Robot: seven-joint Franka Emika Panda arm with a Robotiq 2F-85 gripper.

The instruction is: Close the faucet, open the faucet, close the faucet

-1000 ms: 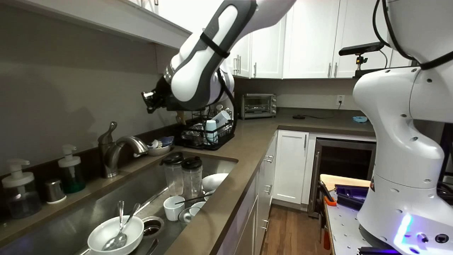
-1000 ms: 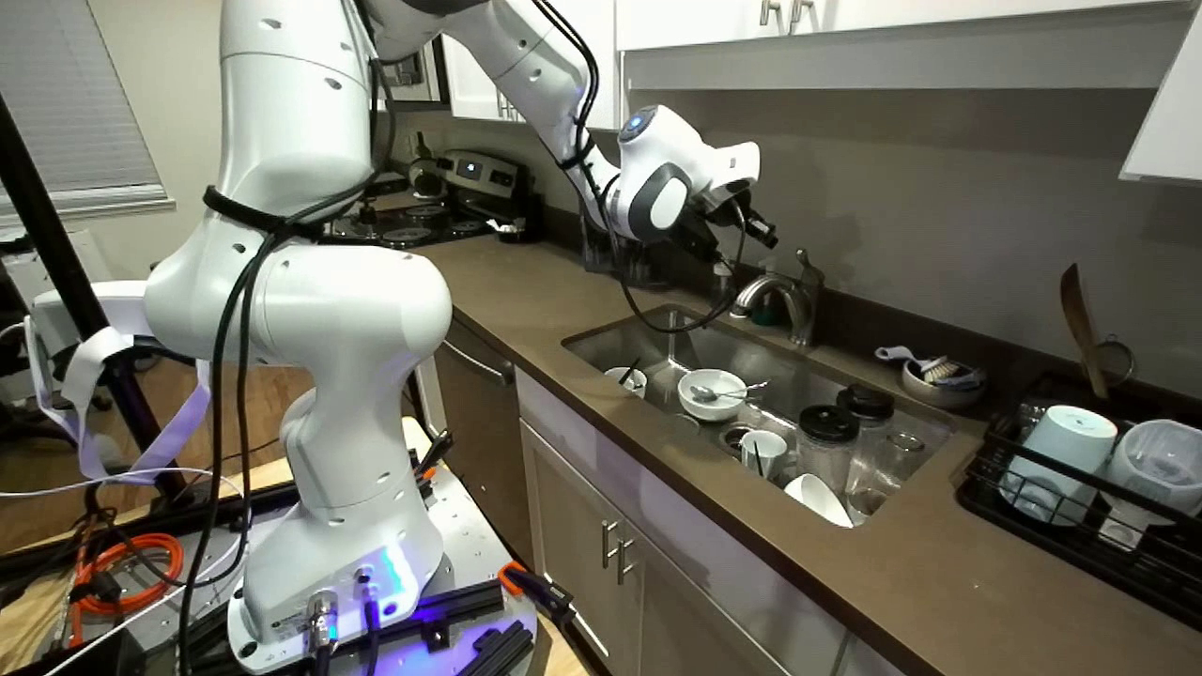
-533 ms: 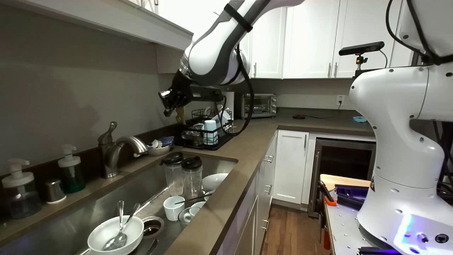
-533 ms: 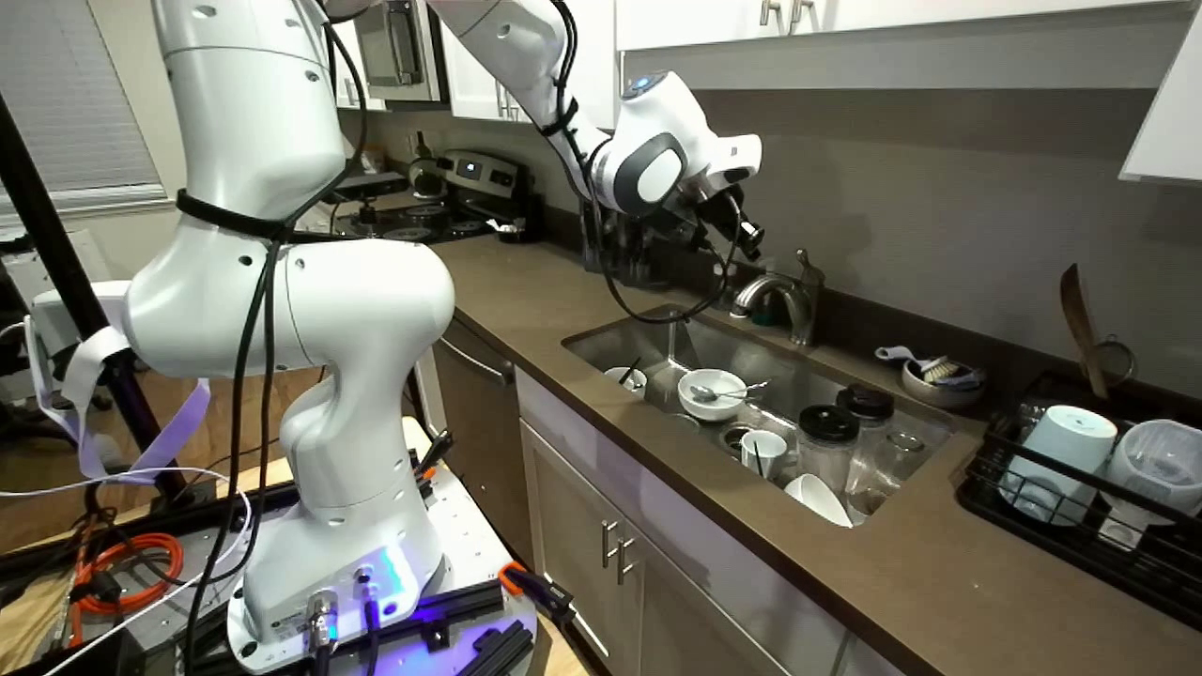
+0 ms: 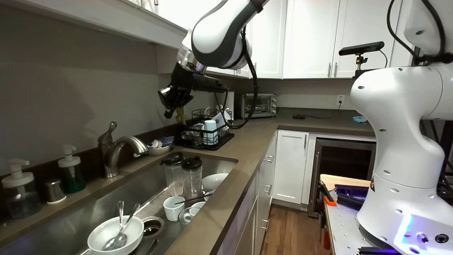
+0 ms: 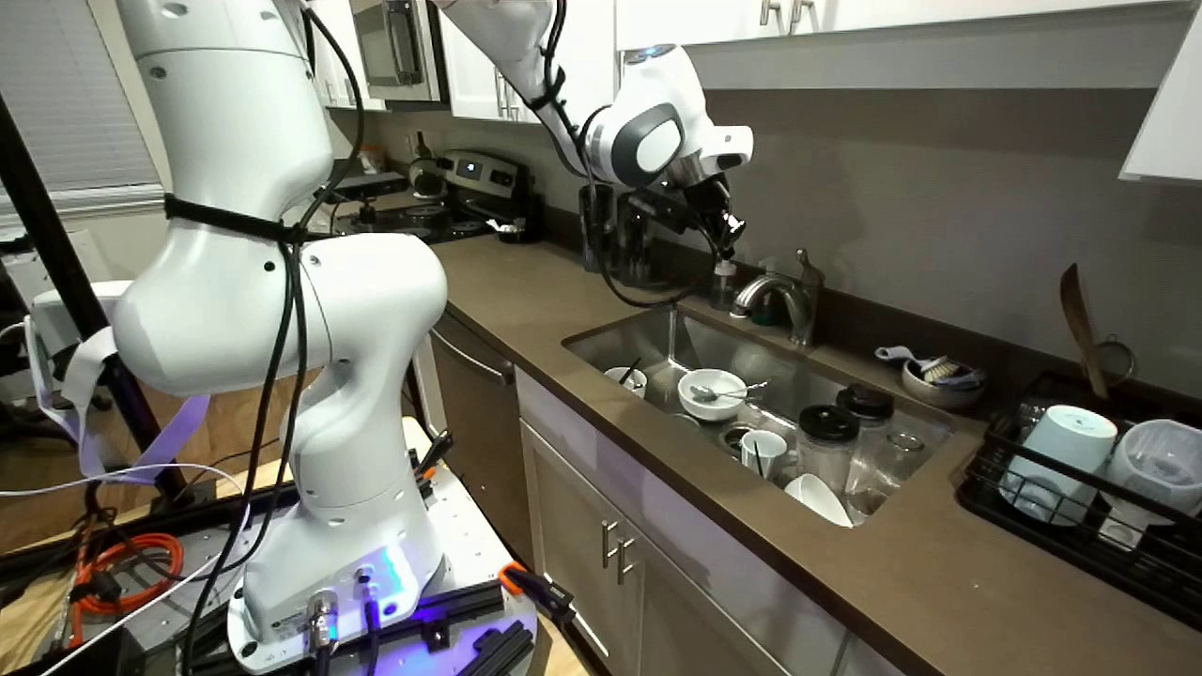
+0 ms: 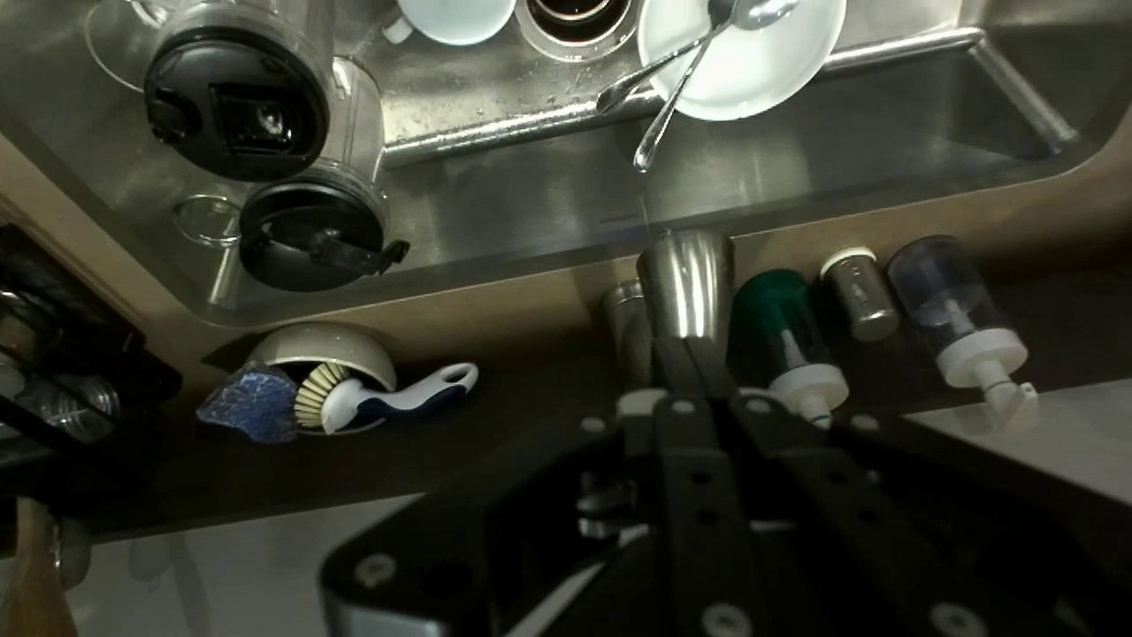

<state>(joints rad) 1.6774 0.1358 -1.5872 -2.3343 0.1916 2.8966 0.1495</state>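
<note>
The chrome faucet point(image 5: 114, 157) stands at the sink's back edge, its lever handle point(image 5: 109, 131) raised and slanting upward. No water shows beneath the spout point(image 6: 762, 284). In both exterior views my gripper point(image 5: 169, 113) hangs in the air, higher than the faucet and apart from it, pointing down. Seen from the wrist, the fingertips point(image 7: 685, 349) meet with nothing between them, so the gripper is shut. They overlap the spout point(image 7: 690, 279) in that view, and the fingers partly cover the faucet's body beside it.
Lidded cups point(image 5: 192, 177), mugs and a white bowl point(image 5: 132, 230) with spoons sit in the sink. Soap dispensers point(image 5: 72, 170) line the back ledge beside the faucet. A brush point(image 7: 389, 402) lies in a small bowl opposite. A dish rack point(image 6: 1089, 526) stands past the sink.
My gripper has drawn back from over the faucet's handle side and tilted further toward pointing down. The wrist has risen. The faucet and its lever look the same.
</note>
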